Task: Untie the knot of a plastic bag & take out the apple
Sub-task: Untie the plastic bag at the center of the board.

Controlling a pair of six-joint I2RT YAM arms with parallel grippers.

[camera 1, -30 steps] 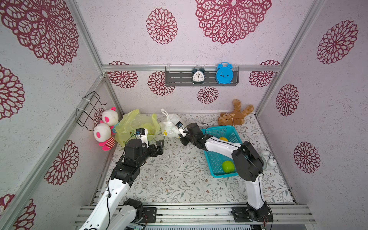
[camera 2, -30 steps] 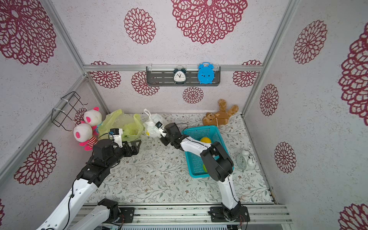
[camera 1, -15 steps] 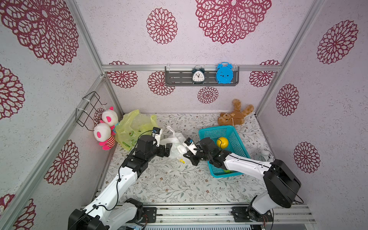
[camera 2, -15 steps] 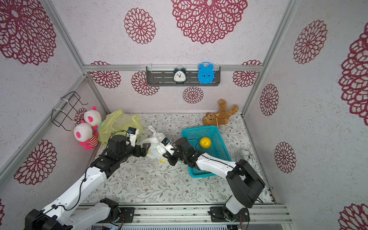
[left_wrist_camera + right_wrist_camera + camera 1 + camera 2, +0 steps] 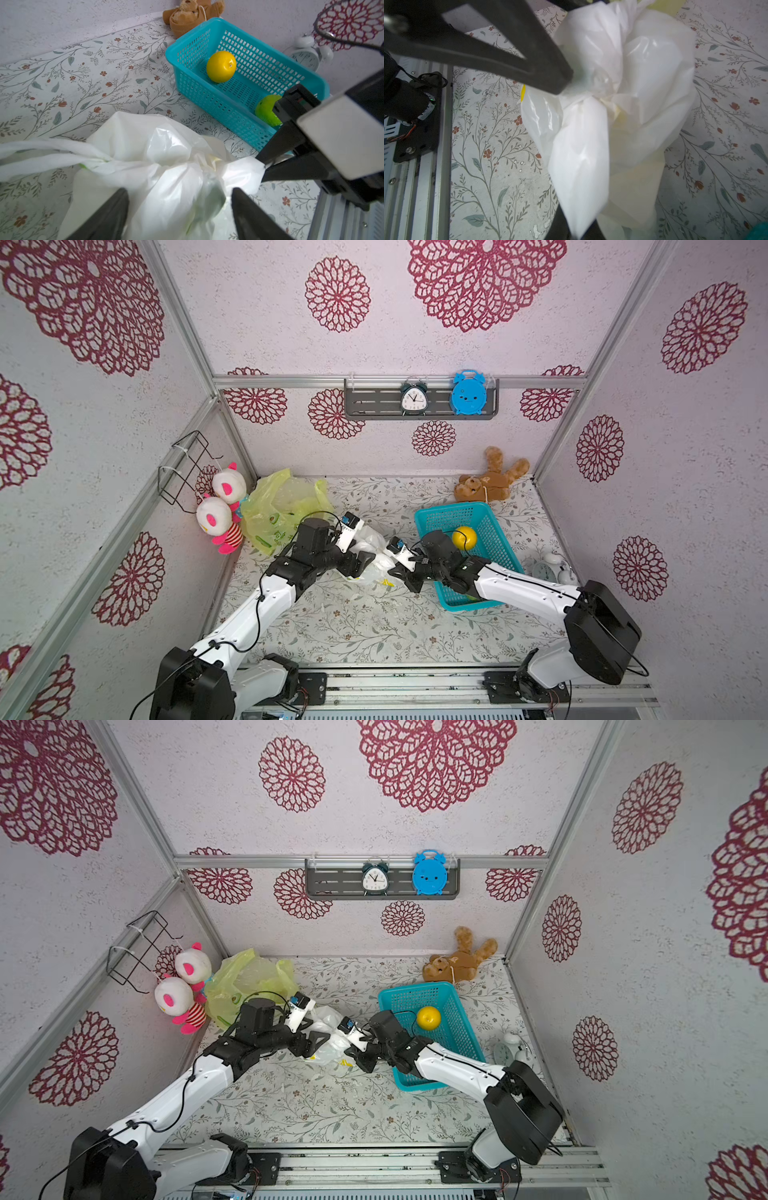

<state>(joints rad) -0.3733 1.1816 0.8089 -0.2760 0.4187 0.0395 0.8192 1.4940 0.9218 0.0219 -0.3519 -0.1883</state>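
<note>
The white plastic bag [image 5: 371,552] [image 5: 328,1029] lies mid-table between my two grippers. My left gripper [image 5: 365,566] [image 5: 179,192] is open, and its fingers [image 5: 247,209] straddle the bag's bunched top without clamping it. My right gripper [image 5: 394,570] [image 5: 577,230] is shut on a flat white handle flap [image 5: 579,158] of the bag. In the left wrist view the right gripper [image 5: 263,166] pinches that flap's tip. The knot [image 5: 595,92] sits where the plastic gathers. A dim greenish shape [image 5: 209,199] shows through the plastic; I cannot tell whether it is the apple.
A teal basket [image 5: 453,508] right of the bag holds a yellow fruit [image 5: 464,538] and a green one [image 5: 266,112]. A yellow-green bag [image 5: 282,510] and plush dolls [image 5: 220,506] sit back left. A teddy bear [image 5: 490,483] sits back right. An alarm clock [image 5: 548,568] stands near the right wall.
My right gripper has dragged the white bag from the back toward the table's middle. My left arm has reached in to the bag, and its jaws have narrowed around the top.
</note>
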